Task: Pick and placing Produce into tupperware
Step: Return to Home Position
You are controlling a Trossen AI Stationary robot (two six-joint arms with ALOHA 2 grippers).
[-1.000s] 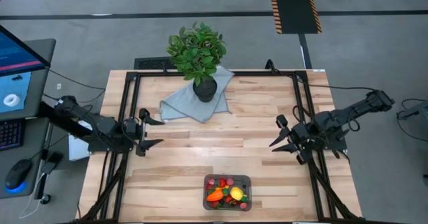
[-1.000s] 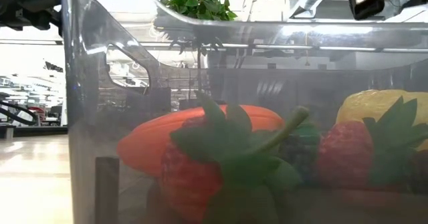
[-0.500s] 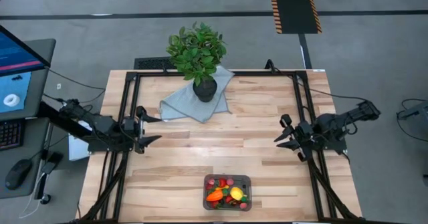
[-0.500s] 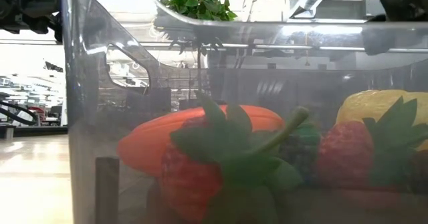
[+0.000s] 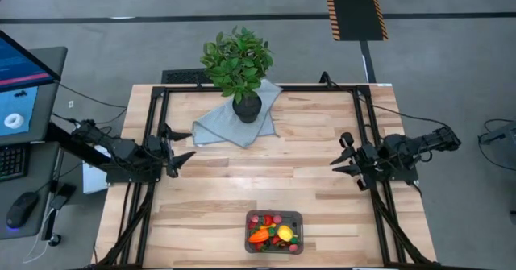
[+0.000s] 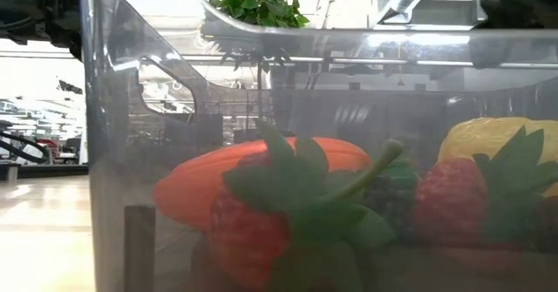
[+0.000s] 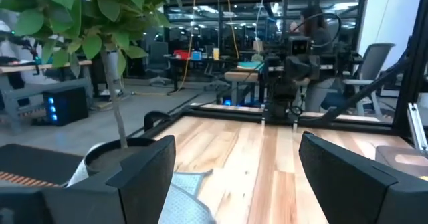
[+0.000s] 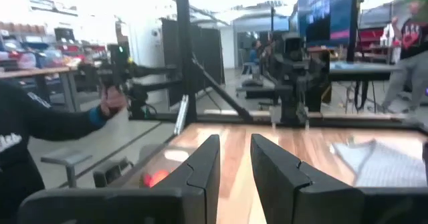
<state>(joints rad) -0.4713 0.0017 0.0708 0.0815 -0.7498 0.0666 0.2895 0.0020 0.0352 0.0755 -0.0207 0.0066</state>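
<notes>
High view showed the tub (image 5: pixel 274 232) at the front edge of the worktop (image 5: pixel 242 181), long axis running left to right, with produce (image 5: pixel 272 235) inside. We judged packing done and homing the step in hand. The left tool (image 5: pixel 186 144) was released wide and the right tool (image 5: pixel 339 152) narrowly parted, both empty and well apart from the tub. Next, each arm needed only to fold home.

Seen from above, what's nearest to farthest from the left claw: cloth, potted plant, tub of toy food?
1. Cloth, right beside the left gripper.
2. Potted plant, behind it, standing on the cloth.
3. Tupperware, at the front edge of the table, near the middle.
</notes>
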